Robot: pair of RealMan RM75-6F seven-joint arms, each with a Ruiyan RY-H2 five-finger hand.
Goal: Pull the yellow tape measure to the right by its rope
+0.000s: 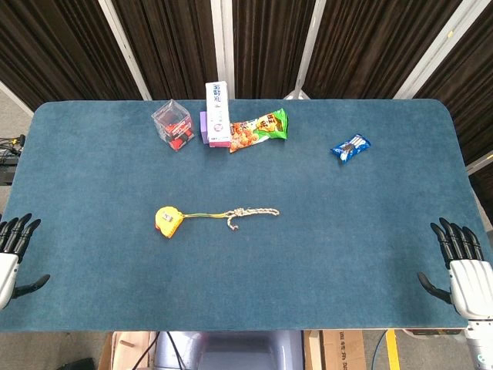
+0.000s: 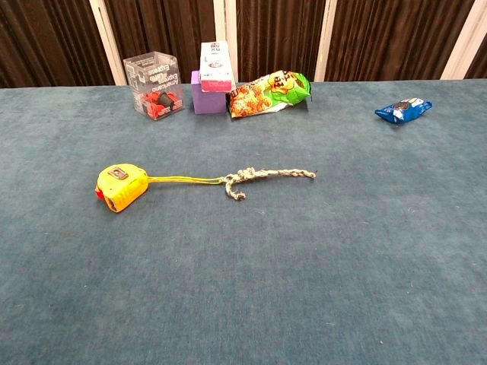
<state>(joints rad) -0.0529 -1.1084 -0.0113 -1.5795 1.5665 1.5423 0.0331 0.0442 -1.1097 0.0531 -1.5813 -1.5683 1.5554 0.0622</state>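
**Yellow tape measure lying left of centre, rope trailing right**

The yellow tape measure [image 1: 168, 220] is lying on the blue bench [image 1: 323, 254], left of the middle. A thin yellow cord is running from it to the right and joining the knotted rope [image 1: 253, 213], whose free end is pointing right. In the chest view the tape measure [image 2: 121, 188] is showing a small window on its top face and a red part at its left edge, details the head view is leaving too small to read.

Along the far edge, a clear box [image 1: 172, 125], a purple block [image 2: 206, 92] with a white carton [image 1: 218, 112] on it, and a green snack bag [image 1: 259, 129] are sitting close together; a blue packet [image 1: 350, 147] is lying well apart to the right.

Only the head view is showing the hands. The left hand [image 1: 11, 258] and the right hand [image 1: 461, 266] are hovering above the near corners, fingers spread, holding nothing, both well apart from the rope.
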